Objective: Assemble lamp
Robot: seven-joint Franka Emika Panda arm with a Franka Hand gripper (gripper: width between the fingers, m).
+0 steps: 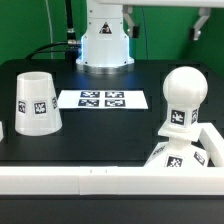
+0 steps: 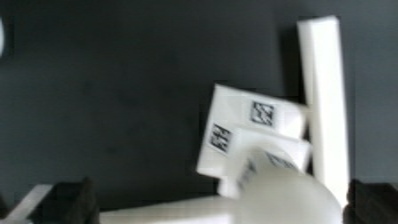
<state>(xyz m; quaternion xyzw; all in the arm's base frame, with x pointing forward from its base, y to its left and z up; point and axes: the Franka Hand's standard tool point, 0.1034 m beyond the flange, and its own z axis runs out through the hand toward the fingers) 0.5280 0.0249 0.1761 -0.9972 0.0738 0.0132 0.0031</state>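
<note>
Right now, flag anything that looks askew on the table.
The flat square white plastic base stands level against the white border rail at the exterior view's right, under the rounded white bulb.

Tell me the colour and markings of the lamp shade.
The shade is white, carrying a black-and-white square tag on its side; it shows best in the exterior view.

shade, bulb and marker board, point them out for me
shade (image 1: 35, 102), exterior view, on its tagged side wall
bulb (image 1: 186, 92), exterior view, on its rounded head
marker board (image 1: 102, 99), exterior view, on its printed top face

Open tabletop between shade and bulb
</note>
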